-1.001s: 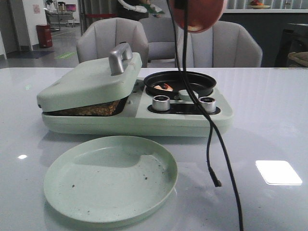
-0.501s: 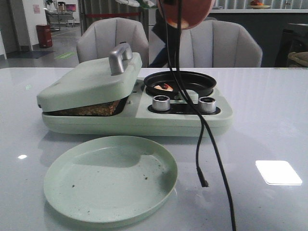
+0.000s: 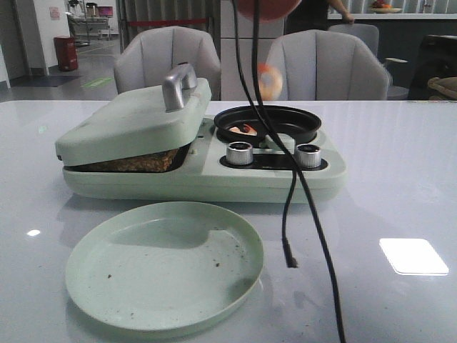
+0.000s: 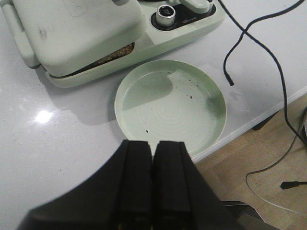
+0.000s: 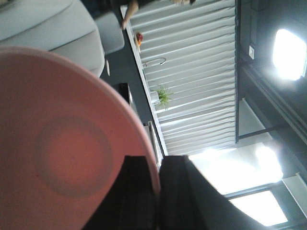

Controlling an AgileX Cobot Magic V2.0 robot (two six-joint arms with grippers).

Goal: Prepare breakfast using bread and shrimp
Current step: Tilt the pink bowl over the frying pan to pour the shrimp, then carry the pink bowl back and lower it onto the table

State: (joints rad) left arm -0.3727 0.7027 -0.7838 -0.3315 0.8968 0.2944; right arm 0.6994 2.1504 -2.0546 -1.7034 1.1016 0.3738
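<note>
White tabletop (image 3: pixel 400 164) carries the cooker (image 3: pixel 200 168). Pink bowl (image 5: pixel 62 158) is clamped rim-wise by the right gripper (image 5: pixel 158 201), tipped above the pan (image 3: pixel 268 125) where shrimp (image 3: pixel 245 129) lies. Left gripper (image 4: pixel 153 191) is held closed, empty; bread (image 3: pixel 136 161) sits under the lid beyond it.

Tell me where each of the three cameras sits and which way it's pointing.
Front view: low at the table edge, facing forward over the green plate and cooker; no arm shows, only the pink bowl up top.
Left wrist view: above the near edge, looking down; shut left gripper shows.
Right wrist view: tilted toward the room's back wall; right gripper clamps the bowl's rim.
Shared: front and left wrist both show plate and cooker.
</note>
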